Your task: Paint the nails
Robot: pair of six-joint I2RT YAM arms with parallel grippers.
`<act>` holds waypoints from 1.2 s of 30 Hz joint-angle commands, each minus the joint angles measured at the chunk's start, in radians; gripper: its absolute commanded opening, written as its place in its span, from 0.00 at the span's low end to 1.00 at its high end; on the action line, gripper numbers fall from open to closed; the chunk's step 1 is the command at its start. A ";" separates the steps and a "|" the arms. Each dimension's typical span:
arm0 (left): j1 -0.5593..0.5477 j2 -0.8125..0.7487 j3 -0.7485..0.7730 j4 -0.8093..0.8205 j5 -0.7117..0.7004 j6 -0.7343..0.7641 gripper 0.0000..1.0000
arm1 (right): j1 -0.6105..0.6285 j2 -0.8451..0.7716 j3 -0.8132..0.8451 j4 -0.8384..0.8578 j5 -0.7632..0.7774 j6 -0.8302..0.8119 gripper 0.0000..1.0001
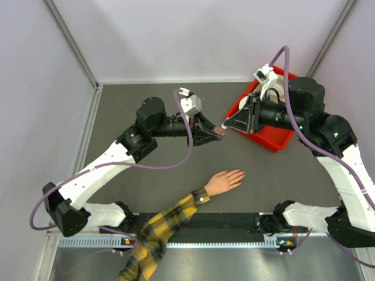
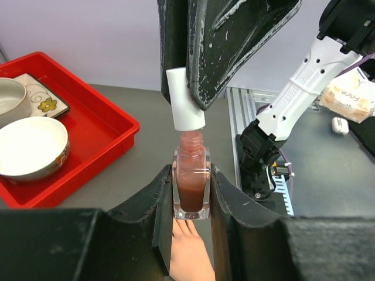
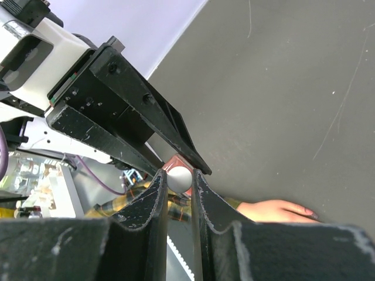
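Glass, red-brown polish inside: clenching the bottle [image 2: 191, 196] in the left pincer [image 2: 191, 174], pinching its white cap [image 2: 186, 100] in the right pincer [image 3: 179, 179], holding that cap just above the threaded neck. Probably closing the bottle, painting already done. Next, needing a straight drop to seat the brush presumably under the cap, then screwing the cap shut above the person's hand [image 1: 222, 182], lying flat on the surface [image 1: 275, 187] below.

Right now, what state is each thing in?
Polish bottle: clamped in left claw.
Cap: gripped by right claw, neck threads exposed below it.
Person's hand: flat on table, palm down.
Nails: apparently painted.
White bowl: empty, in red tray.
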 commanded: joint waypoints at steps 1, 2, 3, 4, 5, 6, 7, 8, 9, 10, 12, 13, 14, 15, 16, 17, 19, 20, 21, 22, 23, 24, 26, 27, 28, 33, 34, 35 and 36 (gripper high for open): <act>-0.003 -0.001 0.043 0.056 -0.006 -0.006 0.00 | 0.018 -0.016 -0.009 0.035 0.000 -0.005 0.00; -0.003 -0.001 0.043 0.056 -0.006 -0.006 0.00 | 0.020 -0.016 -0.012 0.035 0.009 -0.008 0.00; -0.003 -0.002 0.046 0.056 -0.006 -0.006 0.00 | 0.023 -0.018 -0.012 0.031 0.014 -0.009 0.00; -0.003 -0.001 0.046 0.054 -0.006 -0.006 0.00 | 0.024 -0.018 -0.013 0.031 0.019 -0.014 0.00; -0.003 -0.001 0.047 0.054 -0.006 -0.006 0.00 | 0.024 -0.019 -0.013 0.033 0.020 -0.015 0.00; -0.003 -0.001 0.049 0.054 -0.008 -0.006 0.00 | 0.026 -0.019 -0.013 0.033 0.019 -0.017 0.00; -0.003 0.001 0.049 0.054 -0.009 -0.006 0.00 | 0.028 -0.018 -0.013 0.033 0.020 -0.017 0.00; -0.003 -0.001 0.049 0.052 -0.013 -0.006 0.00 | 0.031 -0.018 -0.016 0.033 0.020 -0.017 0.00; -0.003 -0.002 0.052 0.052 -0.016 -0.006 0.00 | 0.034 -0.018 -0.018 0.034 0.022 -0.020 0.00; -0.003 -0.001 0.052 0.054 -0.020 -0.006 0.00 | 0.041 -0.018 -0.020 0.033 0.025 -0.021 0.00; -0.003 0.001 0.060 0.054 -0.020 -0.008 0.00 | 0.049 -0.019 -0.029 0.031 0.036 -0.031 0.00; -0.003 0.001 0.061 0.052 -0.020 -0.008 0.00 | 0.051 -0.019 -0.030 0.027 0.039 -0.034 0.00; -0.003 -0.001 0.063 0.052 -0.022 -0.009 0.00 | 0.057 -0.018 -0.035 0.027 0.043 -0.038 0.00; -0.003 -0.001 0.066 0.051 -0.026 -0.009 0.00 | 0.061 -0.016 -0.033 0.025 0.046 -0.047 0.00; -0.005 -0.001 0.067 0.049 -0.035 -0.008 0.00 | 0.067 -0.014 -0.032 0.021 0.049 -0.051 0.00; -0.005 -0.002 0.069 0.045 -0.064 0.000 0.00 | 0.092 -0.013 -0.023 0.012 0.074 -0.055 0.00; -0.018 -0.013 0.064 0.042 -0.114 0.034 0.00 | 0.118 0.004 -0.007 -0.010 0.118 -0.055 0.00; -0.028 -0.018 0.061 0.040 -0.185 0.057 0.00 | 0.135 0.010 0.009 -0.040 0.202 -0.040 0.00; -0.055 -0.024 0.052 0.036 -0.239 0.084 0.00 | 0.149 0.019 0.011 -0.047 0.233 0.018 0.00; -0.072 -0.031 0.047 0.036 -0.287 0.148 0.00 | 0.149 0.019 0.001 -0.041 0.256 0.055 0.00; -0.087 -0.033 0.041 0.043 -0.339 0.175 0.00 | 0.155 0.022 -0.004 -0.039 0.291 0.092 0.00; -0.113 -0.035 0.023 0.058 -0.452 0.198 0.00 | 0.200 0.034 -0.001 -0.062 0.351 0.173 0.00; -0.135 -0.039 -0.014 0.141 -0.569 0.265 0.00 | 0.254 0.057 0.019 -0.129 0.521 0.207 0.00; -0.156 -0.038 -0.026 0.175 -0.661 0.288 0.00 | 0.279 0.077 0.040 -0.163 0.558 0.244 0.00; -0.164 -0.026 -0.032 0.222 -0.699 0.351 0.00 | 0.279 0.122 0.083 -0.191 0.591 0.267 0.00; -0.198 0.051 -0.060 0.397 -0.856 0.446 0.00 | 0.279 0.222 0.177 -0.251 0.612 0.394 0.00; -0.196 0.059 -0.068 0.428 -0.882 0.449 0.00 | 0.279 0.229 0.198 -0.255 0.637 0.419 0.00; -0.198 0.065 -0.072 0.474 -0.894 0.445 0.00 | 0.279 0.237 0.206 -0.252 0.640 0.439 0.00; -0.198 0.079 -0.071 0.482 -0.902 0.431 0.00 | 0.279 0.239 0.217 -0.236 0.637 0.445 0.00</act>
